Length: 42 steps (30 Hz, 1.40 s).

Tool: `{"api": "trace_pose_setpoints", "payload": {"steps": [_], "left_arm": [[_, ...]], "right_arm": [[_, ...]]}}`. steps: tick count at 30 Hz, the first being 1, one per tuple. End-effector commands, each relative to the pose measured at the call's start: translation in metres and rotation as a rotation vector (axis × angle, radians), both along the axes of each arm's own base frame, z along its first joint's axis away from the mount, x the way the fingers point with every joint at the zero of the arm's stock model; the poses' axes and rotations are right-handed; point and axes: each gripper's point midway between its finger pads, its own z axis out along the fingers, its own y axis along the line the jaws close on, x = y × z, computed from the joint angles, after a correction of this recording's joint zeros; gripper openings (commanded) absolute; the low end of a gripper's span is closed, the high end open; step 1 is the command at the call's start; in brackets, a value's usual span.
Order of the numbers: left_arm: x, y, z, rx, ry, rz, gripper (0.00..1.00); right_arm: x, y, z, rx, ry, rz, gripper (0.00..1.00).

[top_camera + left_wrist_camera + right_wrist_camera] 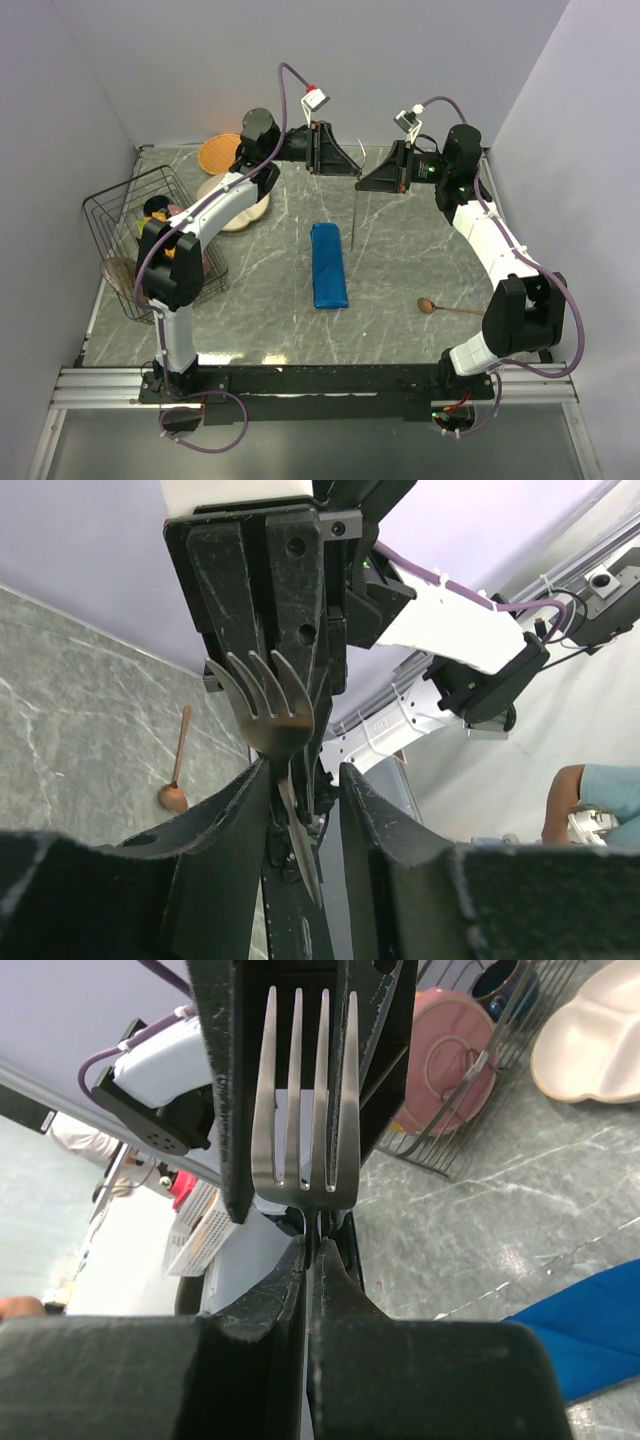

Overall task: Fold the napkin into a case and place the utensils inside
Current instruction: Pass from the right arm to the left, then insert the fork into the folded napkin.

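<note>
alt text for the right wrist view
A fork, tines up, is pinched at its neck in the shut right gripper. Behind lie the marble table, a corner of the blue napkin and a pink plate in a wire rack.

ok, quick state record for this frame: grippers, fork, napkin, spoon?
right gripper: shut on the neck of the fork, tines sticking out past its tips
left gripper: open, straddling the same fork, facing the right gripper
fork: held in the air over the far half of the table
napkin: folded into a narrow blue strip, flat mid-table
wooden spoon: lying on the table right of the napkin, apart from it
progress: neither utensil in the napkin yet
</note>
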Motion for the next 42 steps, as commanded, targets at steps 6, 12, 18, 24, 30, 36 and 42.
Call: {"api": "trace_pose_setpoints", "payload": {"steps": [6,12,18,24,30,36,42], "left_arm": [[-0.013,-0.003,0.015,-0.012,-0.053,-0.066,0.31],[-0.017,-0.006,0.015,-0.007,-0.051,-0.081,0.11],[0.009,-0.008,0.006,0.07,0.015,0.069,0.01],[0.094,0.035,-0.023,0.307,0.053,0.601,0.01],[0.12,0.054,-0.081,0.586,0.162,0.855,0.01],[0.125,0.072,-0.155,0.883,0.163,0.971,0.01],[0.127,0.071,-0.196,1.001,0.137,0.918,0.01]], "right_arm": [[-0.018,-0.001,0.023,0.004,-0.102,0.043,0.0],[-0.016,0.0,0.019,-0.011,-0.091,0.04,0.0],[-0.005,-0.006,0.008,-0.071,-0.031,-0.024,0.37],[0.03,-0.045,-0.041,-0.375,-0.063,-0.267,0.68],[0.033,-0.08,-0.099,-0.626,-0.1,-0.401,0.72],[0.015,-0.096,-0.146,-0.74,-0.107,-0.432,0.72],[0.001,-0.102,-0.164,-0.774,-0.088,-0.424,0.72]]}}
